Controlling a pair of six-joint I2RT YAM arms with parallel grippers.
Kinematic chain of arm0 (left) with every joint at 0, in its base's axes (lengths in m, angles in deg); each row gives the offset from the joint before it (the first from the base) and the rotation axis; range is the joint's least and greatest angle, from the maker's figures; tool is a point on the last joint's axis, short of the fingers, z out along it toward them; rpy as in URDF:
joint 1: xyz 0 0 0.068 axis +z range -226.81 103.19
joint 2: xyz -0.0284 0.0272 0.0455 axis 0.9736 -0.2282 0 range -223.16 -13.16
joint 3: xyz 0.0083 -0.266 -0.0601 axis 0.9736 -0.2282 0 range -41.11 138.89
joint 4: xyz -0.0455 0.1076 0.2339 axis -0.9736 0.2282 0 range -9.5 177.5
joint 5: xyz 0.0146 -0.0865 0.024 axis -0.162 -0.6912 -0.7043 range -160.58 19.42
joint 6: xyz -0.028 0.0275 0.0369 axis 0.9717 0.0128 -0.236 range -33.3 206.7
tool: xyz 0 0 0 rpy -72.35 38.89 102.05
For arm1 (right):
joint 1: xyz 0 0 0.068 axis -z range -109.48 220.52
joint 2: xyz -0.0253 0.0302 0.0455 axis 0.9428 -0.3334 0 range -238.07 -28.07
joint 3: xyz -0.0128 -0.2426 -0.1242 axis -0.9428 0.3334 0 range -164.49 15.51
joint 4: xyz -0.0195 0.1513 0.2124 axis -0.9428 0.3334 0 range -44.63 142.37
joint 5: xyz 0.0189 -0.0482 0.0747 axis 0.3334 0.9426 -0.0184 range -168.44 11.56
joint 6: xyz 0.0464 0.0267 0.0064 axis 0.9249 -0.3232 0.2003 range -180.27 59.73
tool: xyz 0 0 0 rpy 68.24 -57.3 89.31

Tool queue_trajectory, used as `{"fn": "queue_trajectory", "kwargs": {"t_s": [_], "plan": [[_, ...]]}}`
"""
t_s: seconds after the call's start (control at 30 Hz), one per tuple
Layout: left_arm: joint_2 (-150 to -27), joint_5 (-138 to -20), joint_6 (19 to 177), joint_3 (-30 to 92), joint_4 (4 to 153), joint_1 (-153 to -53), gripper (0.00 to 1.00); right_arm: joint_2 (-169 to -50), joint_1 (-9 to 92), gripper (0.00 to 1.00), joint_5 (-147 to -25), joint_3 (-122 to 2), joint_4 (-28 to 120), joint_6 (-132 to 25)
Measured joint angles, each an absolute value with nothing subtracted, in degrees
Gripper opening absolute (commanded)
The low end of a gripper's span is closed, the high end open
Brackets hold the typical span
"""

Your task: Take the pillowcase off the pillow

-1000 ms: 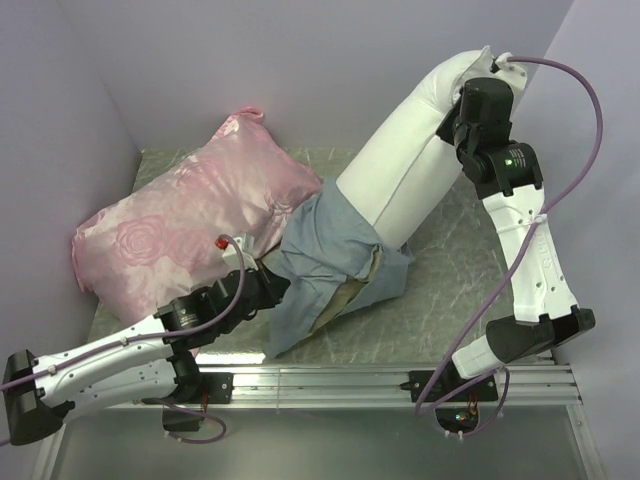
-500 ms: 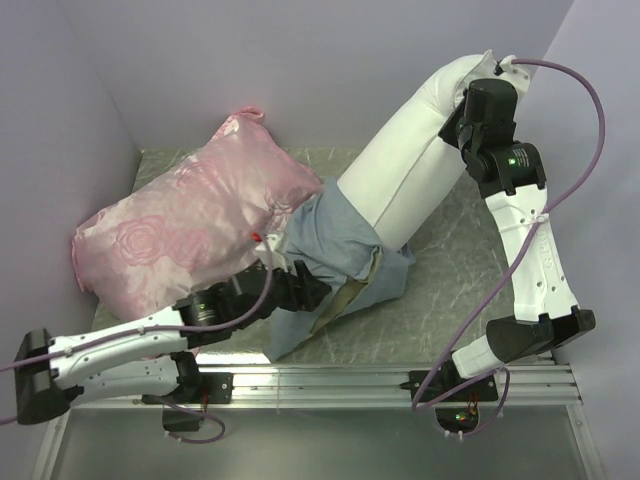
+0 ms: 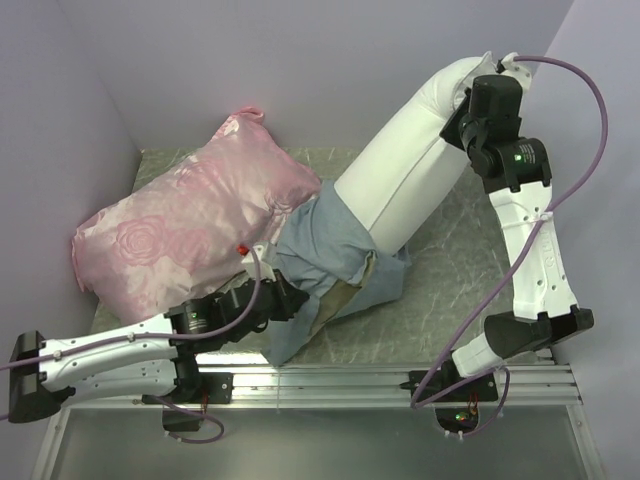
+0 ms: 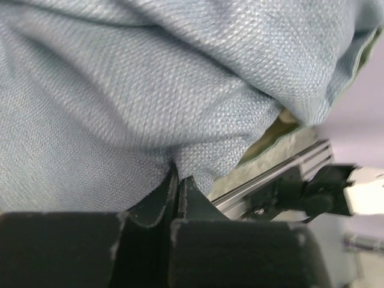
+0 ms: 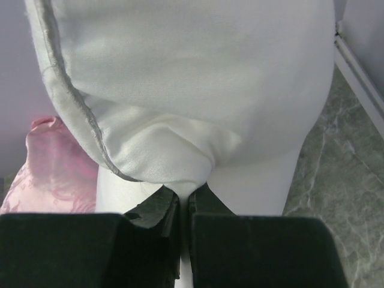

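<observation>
Overhead, plump white rectangular pillow (image 3: 400, 175) slants up from the grey marbled bench (image 3: 455, 285) toward far right, right claw (image 5: 183, 193) clamped on a pinch of its fabric at the raised end. Dull blue-grey woven pillowcase (image 3: 330, 245) bunched round the pillow's lower near end, tan lining showing at its mouth; left claw (image 4: 178, 179) pinched closed on a fold of it. Shiny pink rose-patterned pillow (image 3: 190, 215) lies far left, just beside the pillowcase.

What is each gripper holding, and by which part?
Left gripper: the pillowcase, by a pinched fold on its left side. Right gripper: the pillow, by a tuck of fabric at its raised end.
</observation>
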State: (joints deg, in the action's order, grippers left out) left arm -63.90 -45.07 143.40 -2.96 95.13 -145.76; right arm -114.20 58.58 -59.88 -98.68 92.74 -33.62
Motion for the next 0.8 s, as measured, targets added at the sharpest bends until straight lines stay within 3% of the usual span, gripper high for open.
{"fn": "queue_trajectory", "kwargs": {"t_s": [0.27, 0.47, 0.8], "plan": [[-49.5, -37.1, 151.9, -1.0, 105.1, -145.9, 0.01, -120.8, 62.4, 0.00, -66.1, -111.4, 102.7, -31.4], [-37.8, -28.5, 154.6, 8.7, 123.2, -146.2, 0.00, -122.3, 69.7, 0.00, -67.0, -113.8, 103.0, -28.9], [-40.0, -17.5, 154.2, 28.6, 141.3, -146.5, 0.01, -121.9, 73.7, 0.00, -67.5, -112.3, 100.2, -26.4]]}}
